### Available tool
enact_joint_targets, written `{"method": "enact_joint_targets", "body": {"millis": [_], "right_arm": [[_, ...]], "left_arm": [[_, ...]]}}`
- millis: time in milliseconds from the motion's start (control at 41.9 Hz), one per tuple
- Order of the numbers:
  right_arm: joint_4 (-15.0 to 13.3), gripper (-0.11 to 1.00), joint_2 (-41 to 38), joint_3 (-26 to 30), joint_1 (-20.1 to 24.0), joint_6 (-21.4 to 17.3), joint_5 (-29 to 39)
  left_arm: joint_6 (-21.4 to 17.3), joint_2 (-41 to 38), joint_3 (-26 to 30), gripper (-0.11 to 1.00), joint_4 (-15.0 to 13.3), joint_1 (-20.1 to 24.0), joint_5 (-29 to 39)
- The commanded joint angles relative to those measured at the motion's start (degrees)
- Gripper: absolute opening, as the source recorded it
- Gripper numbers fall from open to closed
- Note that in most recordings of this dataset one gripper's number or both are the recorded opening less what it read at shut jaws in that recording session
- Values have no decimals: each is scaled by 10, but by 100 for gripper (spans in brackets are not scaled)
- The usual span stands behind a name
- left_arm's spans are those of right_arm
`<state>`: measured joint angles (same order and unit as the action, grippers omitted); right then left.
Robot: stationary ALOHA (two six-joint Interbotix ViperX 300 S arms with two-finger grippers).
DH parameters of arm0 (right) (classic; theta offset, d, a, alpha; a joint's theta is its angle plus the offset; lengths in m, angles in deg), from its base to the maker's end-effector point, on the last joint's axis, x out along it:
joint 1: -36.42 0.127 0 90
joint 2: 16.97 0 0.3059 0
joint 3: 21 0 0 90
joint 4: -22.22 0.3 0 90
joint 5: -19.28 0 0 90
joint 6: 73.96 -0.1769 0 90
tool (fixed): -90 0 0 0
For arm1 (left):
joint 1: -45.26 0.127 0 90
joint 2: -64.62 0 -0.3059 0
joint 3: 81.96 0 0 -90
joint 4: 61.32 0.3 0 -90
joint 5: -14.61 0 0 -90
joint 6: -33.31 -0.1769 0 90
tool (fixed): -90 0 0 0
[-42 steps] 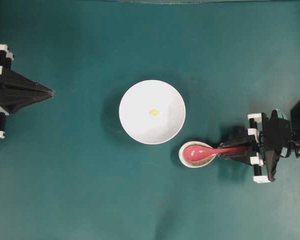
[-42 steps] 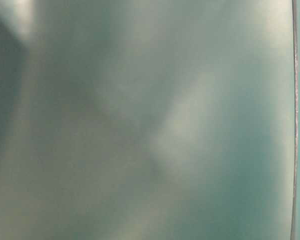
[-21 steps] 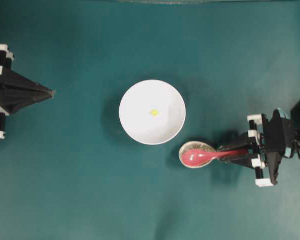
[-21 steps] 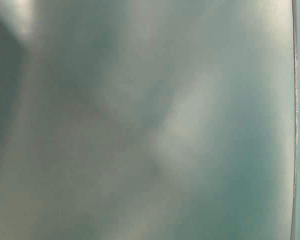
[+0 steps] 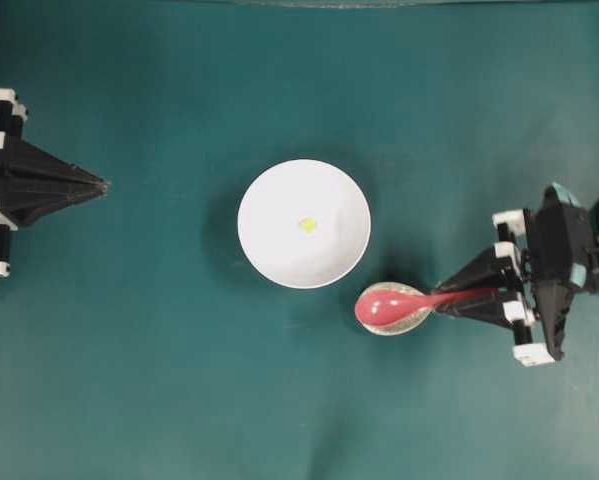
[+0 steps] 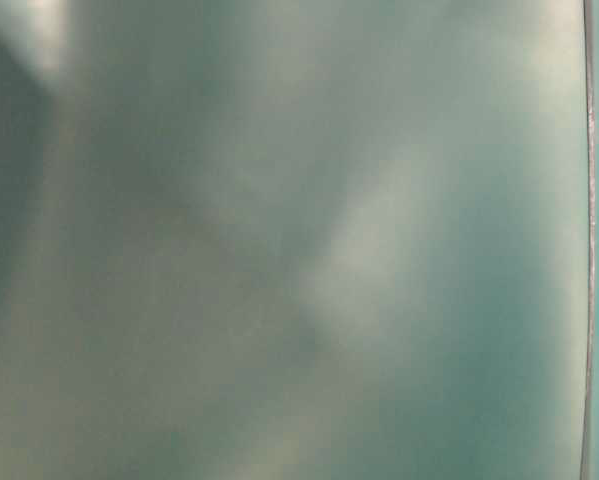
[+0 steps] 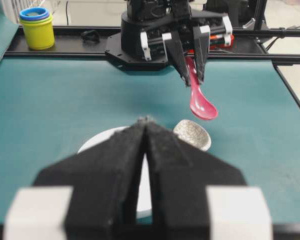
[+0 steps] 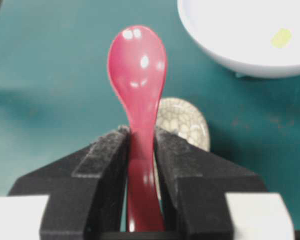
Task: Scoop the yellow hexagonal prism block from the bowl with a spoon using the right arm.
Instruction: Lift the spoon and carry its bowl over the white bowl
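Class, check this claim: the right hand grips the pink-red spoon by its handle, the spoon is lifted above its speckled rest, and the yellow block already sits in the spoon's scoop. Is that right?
Not quite. The yellow block lies in the white bowl, not in the scoop, as the overhead view shows. The rest holds: the right hand grips the spoon by its handle, lifted above the speckled rest.

A robot lab bench set up for tabletop manipulation trials.

A teal mat (image 5: 179,380) covers the whole work surface, framed by black metal rails (image 7: 64,47), with the right arm's base (image 7: 144,30) bolted at the far rail and loose cables behind it. Black two-finger arms with white brackets face each other across the mat. The props are few and staged: a white bowl (image 5: 279,250), a red spoon (image 7: 201,102), a crackle-glazed spoon rest (image 7: 192,134), and stacked plastic cups (image 7: 37,27) parked on the rail.
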<state>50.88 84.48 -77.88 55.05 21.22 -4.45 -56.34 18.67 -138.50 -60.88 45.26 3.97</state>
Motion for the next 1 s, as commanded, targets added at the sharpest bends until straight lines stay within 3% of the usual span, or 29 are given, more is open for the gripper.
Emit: {"method": "enact_joint_targets", "body": {"millis": [0, 310, 644, 858, 978], "right_arm": [[-2, 23, 28, 40, -36, 4, 76], [-5, 23, 27, 163, -164, 5, 308], [-18, 23, -55, 304, -268, 0, 522], [-55, 23, -124, 392, -297, -16, 632], [-98, 23, -157, 433, -299, -46, 692]], "left_arm": [[-4, -4, 9, 0, 2, 0, -3], [-7, -4, 9, 0, 4, 0, 0], [-7, -4, 9, 0, 4, 0, 6], [-7, -3, 9, 0, 4, 0, 6], [-7, -3, 9, 0, 4, 0, 6]]}}
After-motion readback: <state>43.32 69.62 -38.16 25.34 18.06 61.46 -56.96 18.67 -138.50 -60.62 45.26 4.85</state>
